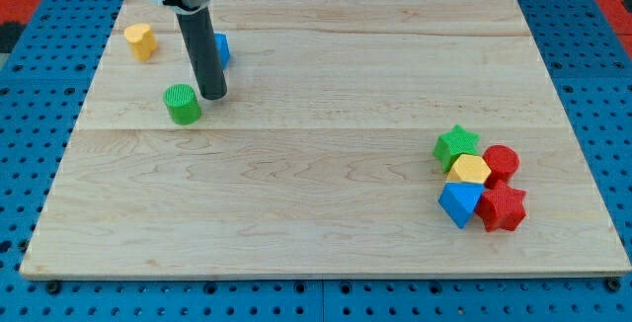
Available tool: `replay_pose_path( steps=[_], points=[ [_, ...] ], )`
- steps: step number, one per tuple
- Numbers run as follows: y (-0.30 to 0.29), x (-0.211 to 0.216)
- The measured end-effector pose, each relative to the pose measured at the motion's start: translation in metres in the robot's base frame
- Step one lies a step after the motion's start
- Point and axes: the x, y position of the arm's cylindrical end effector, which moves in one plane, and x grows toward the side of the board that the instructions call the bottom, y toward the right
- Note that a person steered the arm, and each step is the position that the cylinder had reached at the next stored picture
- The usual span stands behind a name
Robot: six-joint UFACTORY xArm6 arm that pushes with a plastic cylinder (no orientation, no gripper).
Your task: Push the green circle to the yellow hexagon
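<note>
Wood makes up the biggest thing in view: a pale wooden board (pixel 326 203) of planks lying on a blue perforated table (pixel 39 55) that shows all around it. Next in size is the straight dark rod (pixel 202 50), coming down from the view's top at upper left; my tip (pixel 213 97) rests on the board just beside the green circle block (pixel 182 104), on that block's right and a little higher in the view, very close, though I cannot tell if they touch. It is a bare rod, so it grips nothing. Partly hidden behind the rod lies a blue block (pixel 222 49), its shape unclear. Further left, near the board's upper left corner, sits a yellow block (pixel 140 40) with rounded edges. The yellow hexagon block (pixel 469 171) is well apart from the green circle, far over at the view's lower right, packed in a cluster, touching a green star block (pixel 456 146) above it, a red round block (pixel 502 161) to its right, a blue triangular block (pixel 459 203) below and a red star block (pixel 502 207) at lower right.
</note>
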Motion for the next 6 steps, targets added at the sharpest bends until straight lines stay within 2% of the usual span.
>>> replay_pose_path(
  steps=[1,2,3,4,5,6],
  points=[
    [-0.061,-0.003],
    [0.006,0.023],
    [0.036,0.052],
    [0.014,0.001],
    [-0.045,-0.004],
    [-0.03,0.032]
  ],
)
